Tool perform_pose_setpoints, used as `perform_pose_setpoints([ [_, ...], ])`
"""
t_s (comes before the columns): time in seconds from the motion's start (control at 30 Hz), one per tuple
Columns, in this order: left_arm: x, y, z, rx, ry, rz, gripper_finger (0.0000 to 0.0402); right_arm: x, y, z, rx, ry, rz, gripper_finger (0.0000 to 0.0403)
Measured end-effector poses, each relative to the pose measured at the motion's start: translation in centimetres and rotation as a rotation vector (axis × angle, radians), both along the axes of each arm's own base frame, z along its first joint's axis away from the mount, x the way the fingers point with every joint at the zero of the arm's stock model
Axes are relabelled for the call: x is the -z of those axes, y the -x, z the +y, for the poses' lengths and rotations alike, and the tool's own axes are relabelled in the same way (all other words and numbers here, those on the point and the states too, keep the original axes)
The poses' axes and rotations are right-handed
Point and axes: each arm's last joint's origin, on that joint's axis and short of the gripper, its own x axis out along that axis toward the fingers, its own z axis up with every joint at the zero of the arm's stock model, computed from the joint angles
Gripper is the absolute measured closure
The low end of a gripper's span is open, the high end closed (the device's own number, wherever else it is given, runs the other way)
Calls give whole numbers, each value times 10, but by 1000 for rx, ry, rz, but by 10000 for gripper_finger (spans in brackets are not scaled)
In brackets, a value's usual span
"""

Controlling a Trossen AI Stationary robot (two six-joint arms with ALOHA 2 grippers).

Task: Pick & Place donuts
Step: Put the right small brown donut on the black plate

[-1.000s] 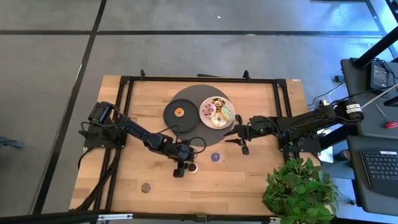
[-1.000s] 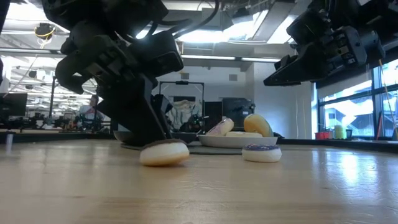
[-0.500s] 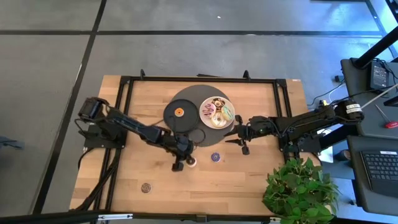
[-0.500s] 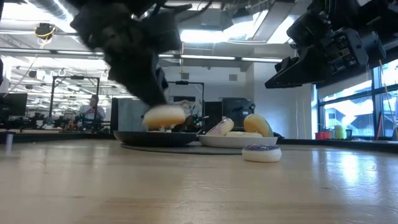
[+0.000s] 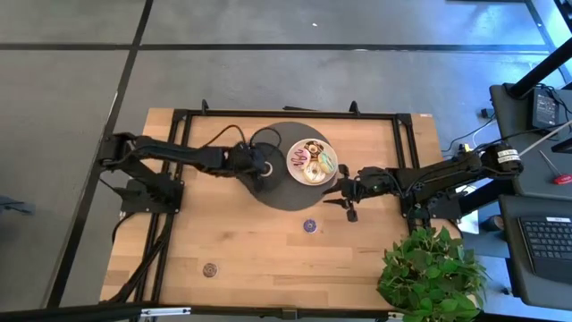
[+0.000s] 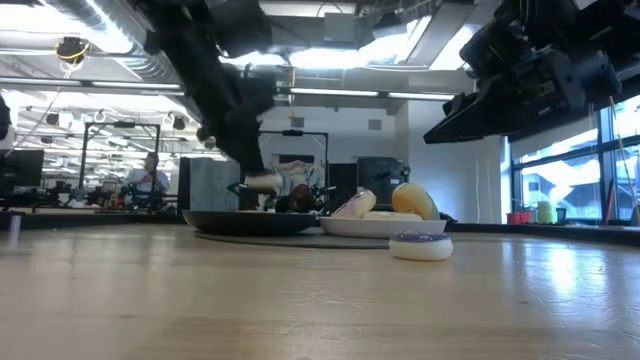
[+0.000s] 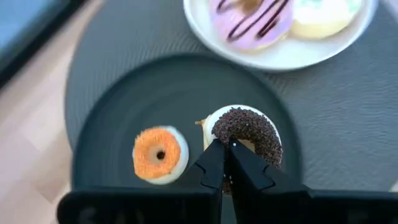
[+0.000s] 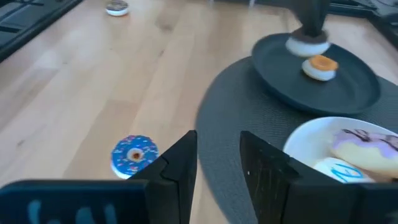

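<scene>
The left pincer (image 7: pixel 225 163) is pinched shut on the chocolate donut (image 7: pixel 245 132) and holds it right above the black plate (image 7: pixel 112 130), just beside the orange donut (image 7: pixel 160 155) already lying there. So the drop spot is straight down. The white plate (image 5: pixel 293 148) next to it holds the big iced donuts. The right pincer (image 8: pixel 217 163) waits open over the counter (image 5: pixel 357 259), nearest the purple donut (image 8: pixel 134 154).

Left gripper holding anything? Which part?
Yes: the left gripper pinches the chocolate mini donut by its rim, above the black plate.
</scene>
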Motion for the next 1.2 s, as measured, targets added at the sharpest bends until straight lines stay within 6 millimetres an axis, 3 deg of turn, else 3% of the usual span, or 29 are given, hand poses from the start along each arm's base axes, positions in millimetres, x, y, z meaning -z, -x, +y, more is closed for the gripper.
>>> perform_pose_setpoints([
  [0.4, 48, -8, 25, -97, 137, 128, 388, 1, 0, -1, 21, 12, 6, 279],
  [0.87, 46, -8, 26, -102, 123, 122, 360, 1, 0, -1, 19, 12, 12, 279],
  [1.2, 45, -7, 26, -110, 127, 119, 301, 1, 1, -1, 18, 12, 15, 279],
])
